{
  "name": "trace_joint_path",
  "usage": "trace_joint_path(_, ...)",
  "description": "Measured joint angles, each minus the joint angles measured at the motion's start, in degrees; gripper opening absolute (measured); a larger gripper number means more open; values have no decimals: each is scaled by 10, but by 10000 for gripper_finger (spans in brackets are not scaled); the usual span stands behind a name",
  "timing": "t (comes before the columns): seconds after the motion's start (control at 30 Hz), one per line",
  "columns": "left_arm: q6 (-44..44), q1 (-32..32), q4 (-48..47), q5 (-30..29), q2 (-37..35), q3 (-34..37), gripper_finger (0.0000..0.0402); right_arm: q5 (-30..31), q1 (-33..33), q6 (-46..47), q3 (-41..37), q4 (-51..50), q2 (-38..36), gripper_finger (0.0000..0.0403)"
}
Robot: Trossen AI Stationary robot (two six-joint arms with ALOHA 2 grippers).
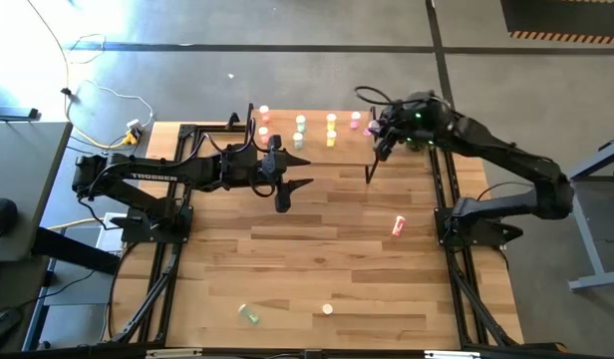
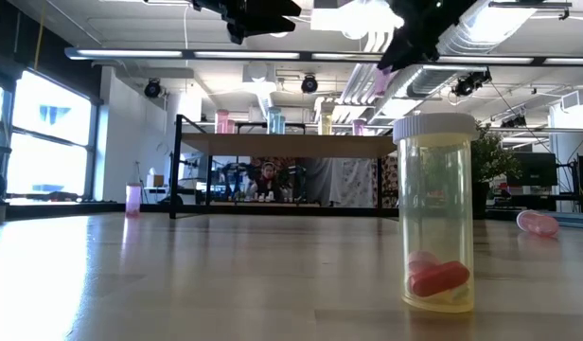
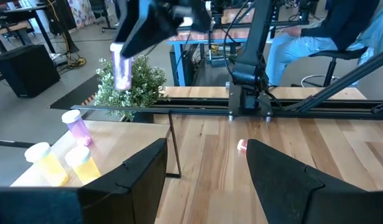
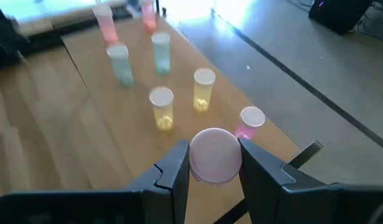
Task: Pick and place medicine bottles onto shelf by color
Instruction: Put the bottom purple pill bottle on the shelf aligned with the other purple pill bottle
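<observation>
The shelf (image 1: 315,130) stands at the table's far edge. On it stand red (image 1: 264,122), green (image 1: 299,130) and yellow (image 1: 332,128) bottles in pairs, and one pink bottle (image 1: 355,120). My right gripper (image 1: 375,133) is shut on another pink bottle (image 3: 122,68), held in the air over the shelf's right end. My left gripper (image 1: 287,184) is open and hovers over the table in front of the shelf, touching nothing. A yellow bottle (image 2: 433,213) stands upright near the near edge. A red one (image 1: 398,226) and a green one (image 1: 249,314) lie on their sides. My right gripper pinches the pink bottle between its two fingers at the pale-capped top end (image 4: 215,155), one finger (image 4: 176,168) on each side. The fingers come in from the right, slanting down. The bottle hangs roughly upright below them, lifted clear of the shelf (image 3: 117,143).
A potted green plant (image 3: 132,84) stands just beyond the shelf's right end, close to the held bottle. Black frame rails (image 1: 447,189) run along the table's sides. Open wooden tabletop (image 1: 317,239) lies between the shelf and the loose bottles. A seated person (image 3: 316,31) is beyond the table.
</observation>
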State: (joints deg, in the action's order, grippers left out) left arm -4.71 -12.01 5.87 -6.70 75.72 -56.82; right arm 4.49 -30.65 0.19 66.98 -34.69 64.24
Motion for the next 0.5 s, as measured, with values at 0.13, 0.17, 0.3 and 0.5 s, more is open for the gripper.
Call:
trace_joint_path(0.13,0,0,0,-5,0,0,211,-23,-13,-31,0,10,47,104)
trace_joint_path(0.17,0,0,0,-9,0,0,211,-30,-14,-38,0,12,60,104)
trace_joint_path(0.3,0,0,0,-16,0,0,211,-37,-13,-53,0,18,95,104)
trace_joint_path(0.5,0,0,0,-17,0,0,211,-46,-13,-67,0,24,126,104)
